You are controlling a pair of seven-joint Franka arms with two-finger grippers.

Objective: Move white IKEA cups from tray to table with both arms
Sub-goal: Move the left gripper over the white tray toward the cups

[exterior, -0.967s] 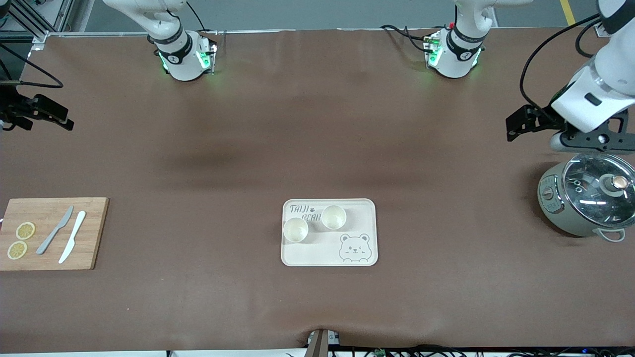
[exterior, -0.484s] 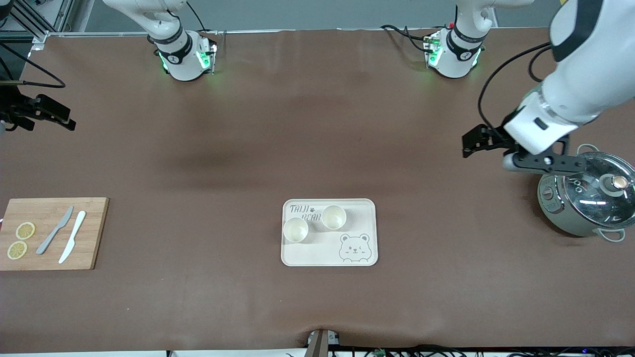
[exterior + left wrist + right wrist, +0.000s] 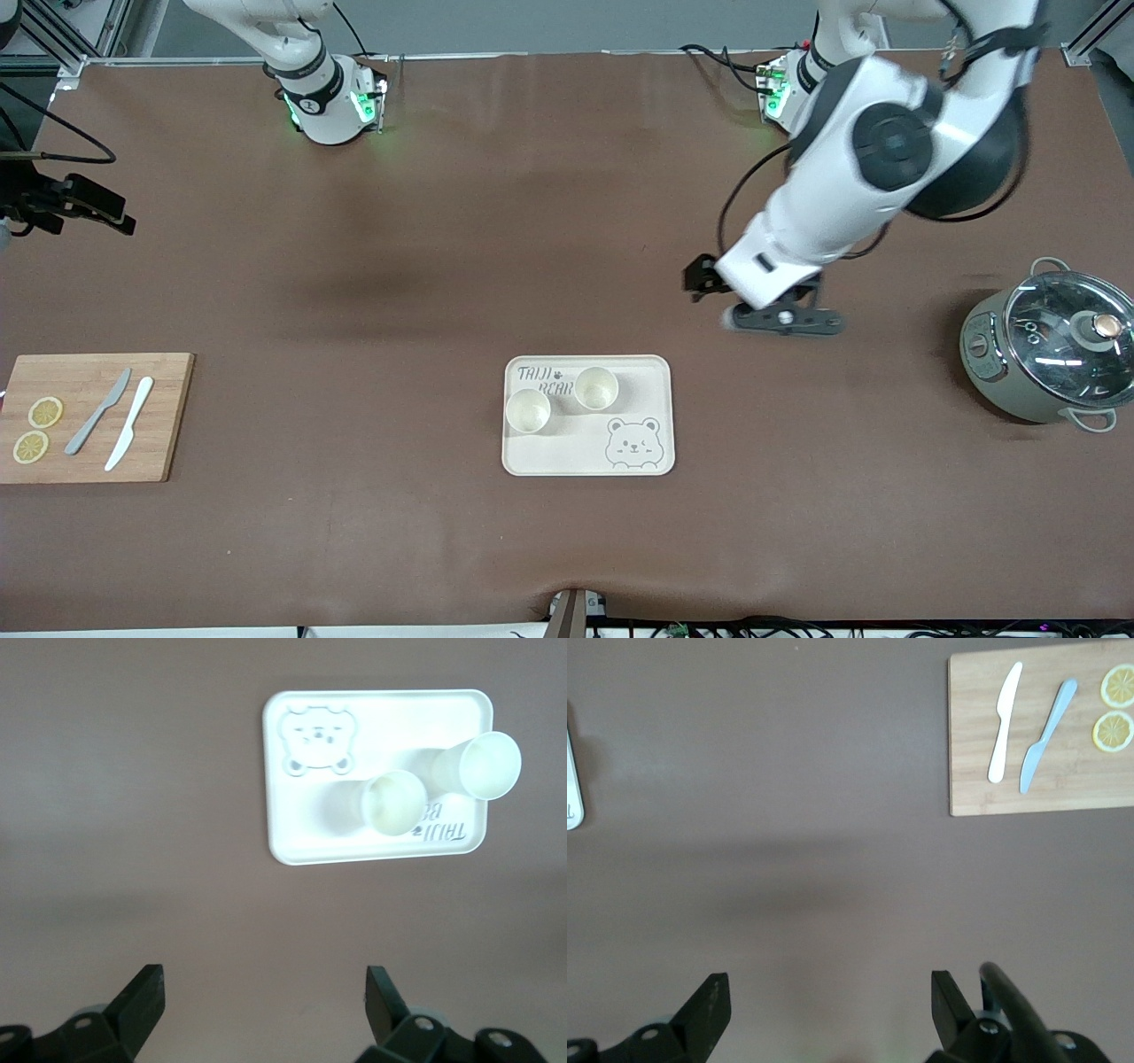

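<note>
No transfer is complete: both white cups (image 3: 562, 400) stand on the tray (image 3: 638, 376) at mid-desk (image 3: 354, 532), left gripper (image 3: 769, 312) and right gripper (image 3: 62, 202) jaws wide open, empty.

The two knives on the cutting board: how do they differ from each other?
The grey knife is metallic grey; the white knife is plain white. The grey knife lies next to the lemon slices; the white knife lies toward the tray's side of the cutting board. Both lie flat, roughly parallel, at a similar slant, apart from each other.
</note>
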